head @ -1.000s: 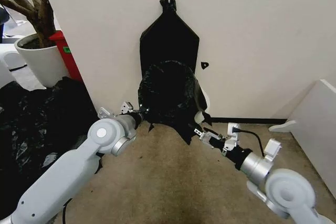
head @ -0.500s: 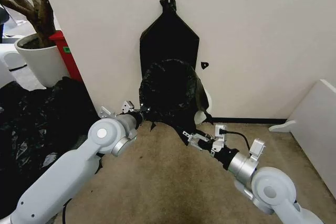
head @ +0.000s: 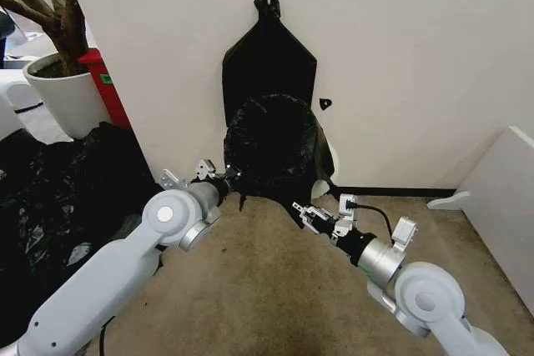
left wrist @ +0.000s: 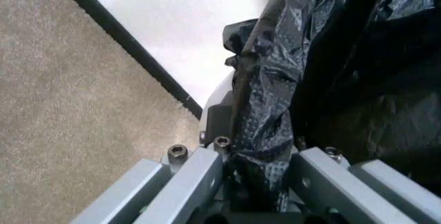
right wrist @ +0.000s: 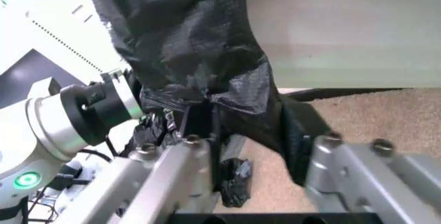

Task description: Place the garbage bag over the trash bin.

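Head view, one garbage bag point(head: 269, 143) over one trash bin point(head: 321, 185), left pincer point(head: 227, 176) gripping it and right pincer point(head: 305, 215) closing on it

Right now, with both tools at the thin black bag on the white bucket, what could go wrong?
1. The thin glossy black plastic garbage bag is pinched by the left tool, and the right tool is closing on it; pulling apart could tear it.
2. The round white plastic trash bin is mostly covered; a low tug might tip it.
3. Loose film may slip from the fingers.
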